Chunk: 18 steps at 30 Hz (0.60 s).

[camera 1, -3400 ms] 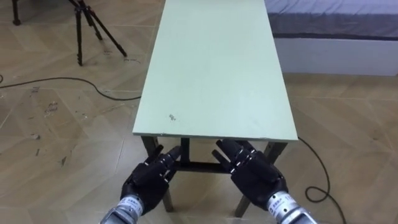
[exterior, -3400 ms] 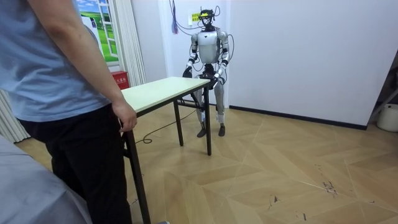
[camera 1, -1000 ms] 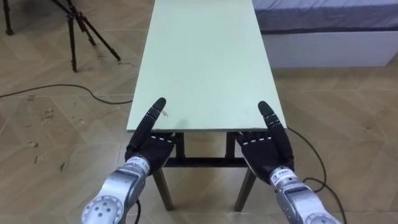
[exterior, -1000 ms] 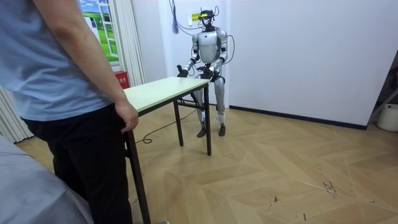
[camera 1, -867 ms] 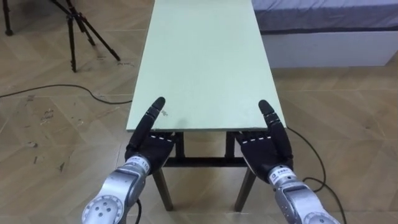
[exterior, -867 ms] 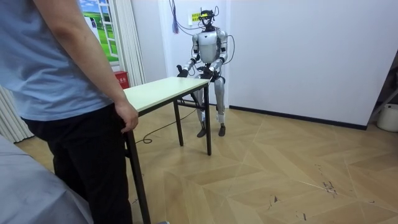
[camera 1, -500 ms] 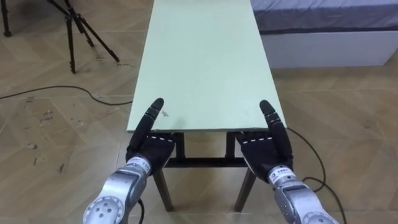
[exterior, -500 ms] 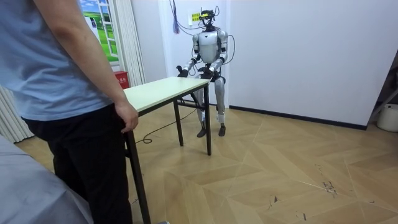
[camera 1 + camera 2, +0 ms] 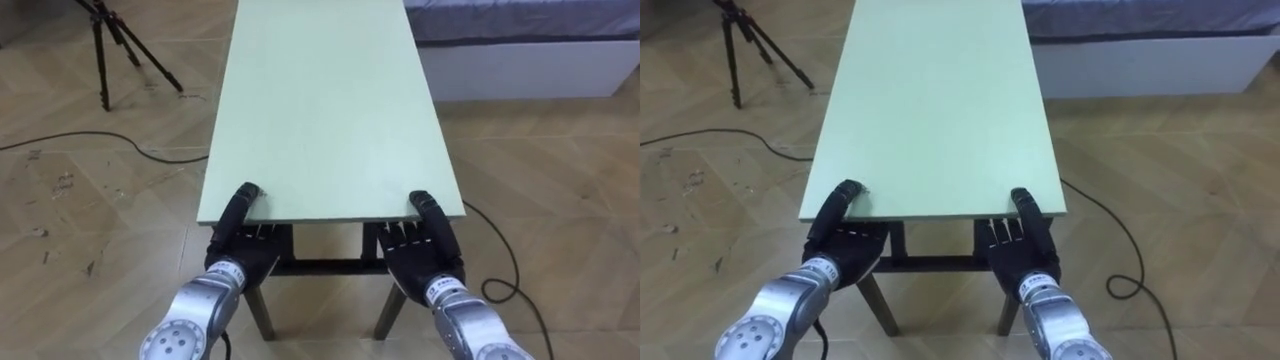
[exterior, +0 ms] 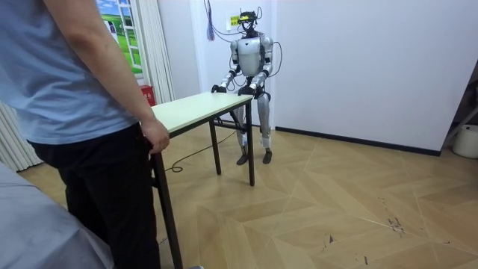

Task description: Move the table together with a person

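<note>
Grip looks set, lift & carry prob. still to do: left hand (image 9: pixel 238 246) & right hand (image 9: pixel 424 248) each pinch table (image 9: pixel 320 100) edge just ahead of palms, thumbs atop, w/ person's hand (image 10: pixel 155 137) at far end.

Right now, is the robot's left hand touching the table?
Touching. The left eye view shows the left hand with its thumb curled over the near edge of the table.

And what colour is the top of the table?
Plain pale green, no pattern; the tabletop shows best in the left eye view.
</note>
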Motion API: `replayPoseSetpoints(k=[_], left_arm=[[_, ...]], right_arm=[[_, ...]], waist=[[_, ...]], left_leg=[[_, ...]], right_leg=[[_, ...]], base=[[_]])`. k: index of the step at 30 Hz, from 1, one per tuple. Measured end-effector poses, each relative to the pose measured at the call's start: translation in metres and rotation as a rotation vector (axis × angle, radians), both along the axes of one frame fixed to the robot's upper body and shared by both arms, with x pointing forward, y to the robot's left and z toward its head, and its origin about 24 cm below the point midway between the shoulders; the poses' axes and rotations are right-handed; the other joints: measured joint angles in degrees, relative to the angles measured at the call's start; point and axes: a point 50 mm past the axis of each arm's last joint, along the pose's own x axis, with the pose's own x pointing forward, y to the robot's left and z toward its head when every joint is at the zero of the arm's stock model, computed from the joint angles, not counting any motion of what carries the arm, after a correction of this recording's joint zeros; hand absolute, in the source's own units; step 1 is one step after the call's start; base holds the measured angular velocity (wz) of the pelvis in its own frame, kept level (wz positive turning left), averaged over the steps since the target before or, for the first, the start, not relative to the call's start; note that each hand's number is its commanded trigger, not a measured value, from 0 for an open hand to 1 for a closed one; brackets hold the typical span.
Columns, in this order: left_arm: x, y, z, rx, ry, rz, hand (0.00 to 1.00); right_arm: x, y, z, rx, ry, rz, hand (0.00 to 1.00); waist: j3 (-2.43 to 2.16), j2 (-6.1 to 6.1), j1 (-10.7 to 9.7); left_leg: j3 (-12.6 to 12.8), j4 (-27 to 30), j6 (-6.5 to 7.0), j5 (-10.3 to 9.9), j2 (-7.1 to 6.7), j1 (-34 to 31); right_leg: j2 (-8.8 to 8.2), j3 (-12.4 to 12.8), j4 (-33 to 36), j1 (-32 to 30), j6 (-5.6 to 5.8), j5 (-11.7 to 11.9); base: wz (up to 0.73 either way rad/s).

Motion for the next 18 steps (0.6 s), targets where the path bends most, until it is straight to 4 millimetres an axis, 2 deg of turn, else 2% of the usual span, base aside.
replayPoseSetpoints(k=[18], left_arm=[[-0.0002, -0.0058, -0.0004, 0.025, -0.002, -0.001, 1.0]], right_arm=[[-0.0001, 0.0013, -0.0004, -0.02, 0.001, -0.02, 1.0]], waist=[[0.19, -0.29, 0.38]], left_leg=[[0.0, -0.77, 0.0, 0.0, -0.04, 0.48]], right_leg=[[0.1, 0.46, 0.02, 0.09, 0.21, -0.13]], base=[[0.0]])
